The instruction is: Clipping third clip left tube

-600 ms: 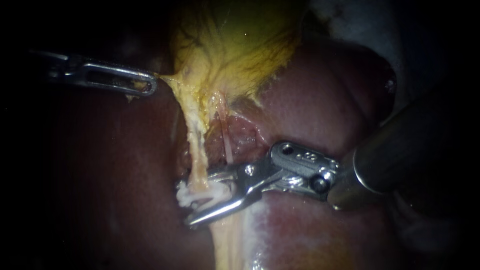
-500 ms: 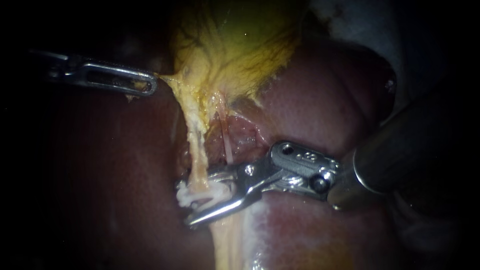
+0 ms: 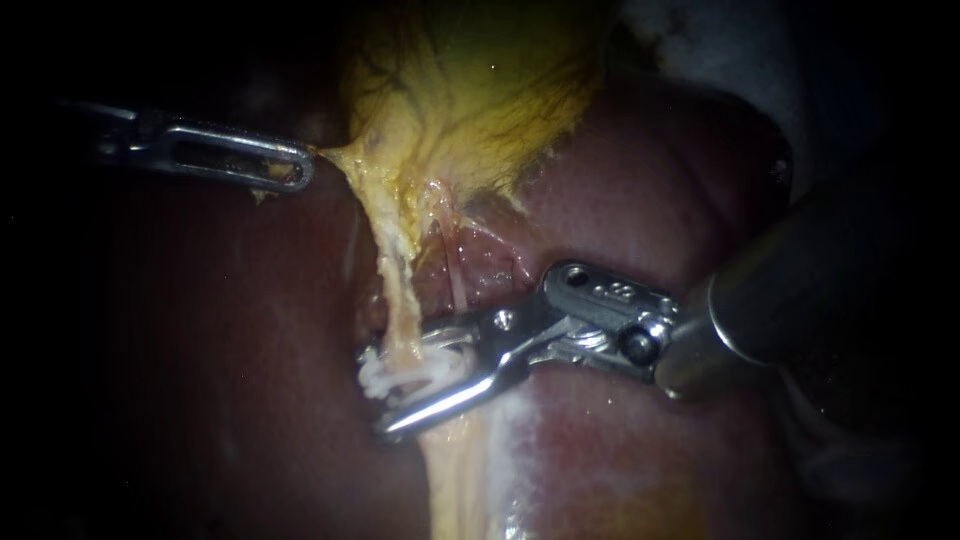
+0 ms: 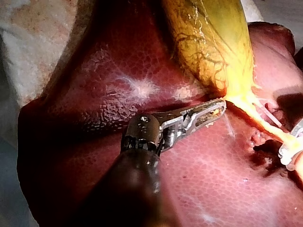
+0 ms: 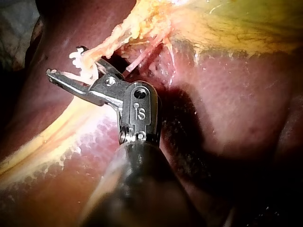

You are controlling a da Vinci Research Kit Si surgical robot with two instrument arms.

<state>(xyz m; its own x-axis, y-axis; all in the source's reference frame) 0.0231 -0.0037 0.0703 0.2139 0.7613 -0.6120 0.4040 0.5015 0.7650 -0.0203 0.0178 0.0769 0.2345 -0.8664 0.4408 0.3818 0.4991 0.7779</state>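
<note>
The left tube (image 3: 392, 275) runs as a yellowish strand from the gallbladder (image 3: 480, 100) down over the liver (image 3: 640, 220). My right instrument (image 3: 378, 392) straddles its lower part with the jaws open, and white clips (image 3: 405, 378) on the tube lie in the gap. A thinner pale tube (image 3: 455, 280) runs just right of it. My left instrument (image 3: 290, 170) is shut on the gallbladder's edge and holds it out to the left. The right wrist view shows the same jaws (image 5: 66, 61) around the white clips (image 5: 80, 61). The left wrist view shows the left jaws (image 4: 215, 109) gripping tissue.
Dark red liver (image 4: 118, 85) surrounds the site. A pale yellowish band (image 3: 455, 480) runs down under the right jaws. The right instrument's thick shaft (image 3: 800, 290) fills the right side. White cloth (image 4: 33, 42) lies beyond the liver.
My right instrument has slid a little up along the left tube, its jaws still apart around the white clips. The left instrument has held still.
</note>
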